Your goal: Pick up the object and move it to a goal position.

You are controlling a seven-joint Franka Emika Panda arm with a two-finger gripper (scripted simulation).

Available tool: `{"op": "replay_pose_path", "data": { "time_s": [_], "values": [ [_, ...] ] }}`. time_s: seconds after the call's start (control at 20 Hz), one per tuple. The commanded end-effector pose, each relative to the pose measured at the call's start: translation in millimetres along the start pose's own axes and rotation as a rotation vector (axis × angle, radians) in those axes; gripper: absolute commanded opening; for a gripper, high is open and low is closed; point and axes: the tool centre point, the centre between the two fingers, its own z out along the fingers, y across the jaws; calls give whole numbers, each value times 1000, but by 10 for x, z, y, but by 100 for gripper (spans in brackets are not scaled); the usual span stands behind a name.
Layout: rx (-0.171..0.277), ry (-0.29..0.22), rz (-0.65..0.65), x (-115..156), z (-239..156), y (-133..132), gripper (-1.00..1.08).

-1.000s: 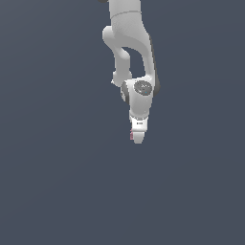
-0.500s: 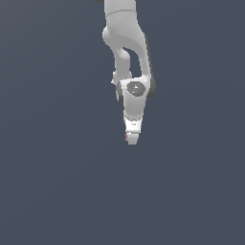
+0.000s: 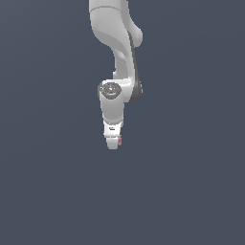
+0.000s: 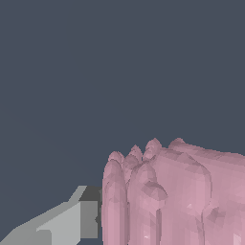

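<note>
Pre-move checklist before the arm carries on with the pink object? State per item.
1. Object at the pincer: ok. The pink object shows at the tip of the pincer in the exterior view.
2. Contact with a finger: ok on one side. In the wrist view a grey finger sits right against the object; the other finger is out of frame.
3. Grip firm on both sides: cannot tell.
4. Object centred in the pincer: cannot tell. It peeks out on the exterior view's right of the tip.
5. Goal position visible: not ok, no marker shows in either view.
6. Obstacles near the arm: ok, none visible.
</note>
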Motion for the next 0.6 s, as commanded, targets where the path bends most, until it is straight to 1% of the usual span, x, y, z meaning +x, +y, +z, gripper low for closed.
{"op": "replay_pose_path", "data": {
  "time_s": [0.0,0.3,0.55],
  "values": [
    [0,0,0,-273,-50,111,-100],
    [0,0,0,-931,-167,398,-100],
    [1,0,0,-1353,-242,593,-100]
  ]
}}
